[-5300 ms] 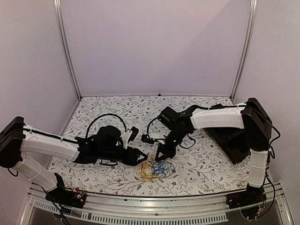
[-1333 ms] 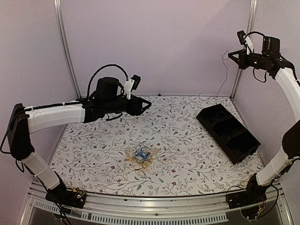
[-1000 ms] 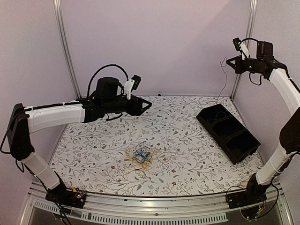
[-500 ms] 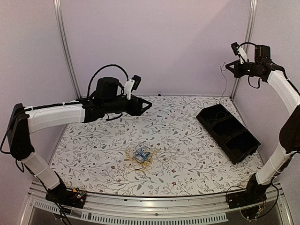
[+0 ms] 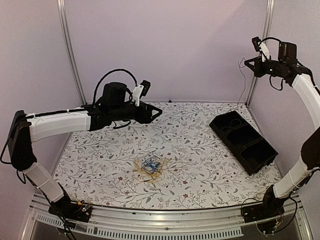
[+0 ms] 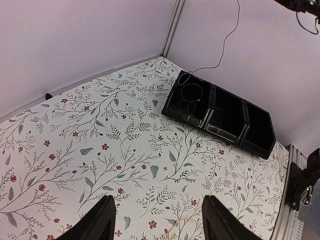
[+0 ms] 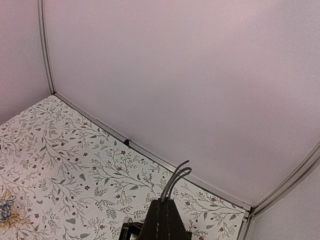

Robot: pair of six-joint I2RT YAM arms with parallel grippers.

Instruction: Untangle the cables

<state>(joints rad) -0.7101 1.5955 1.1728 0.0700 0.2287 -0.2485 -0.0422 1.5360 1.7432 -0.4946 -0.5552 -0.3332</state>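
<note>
Right now my right end effector [image 5: 247,62] is high up by the right corner post, fingers pressed together and pinching a thin grey cable [image 7: 173,182]. A short loop of it sticks out past the tips in the wrist view. From there the cable hangs down to the black bin [image 6: 225,134], where its lower end lies coiled in the far compartment. My left end effector [image 5: 156,113] hangs spread and empty above the middle of the surface [image 5: 100,165]. The tangle [image 5: 151,166] of yellow and blue cables lies on the surface near the front, well apart from the bin and from both end effectors.

As I judge it, the step in hand is stowing this one freed cable. To do it well I should bring my right arm down slowly, straight over the far compartment, so the slack piles onto the coil there and does not drape over the rim or a divider. I should part the fingers only when the tips are low over that compartment, since so light a cable could swing or cling to a pad if dropped from height. My left arm should avoid the hanging line, then go for the tangle, pinning one colour while the other is drawn out
</note>
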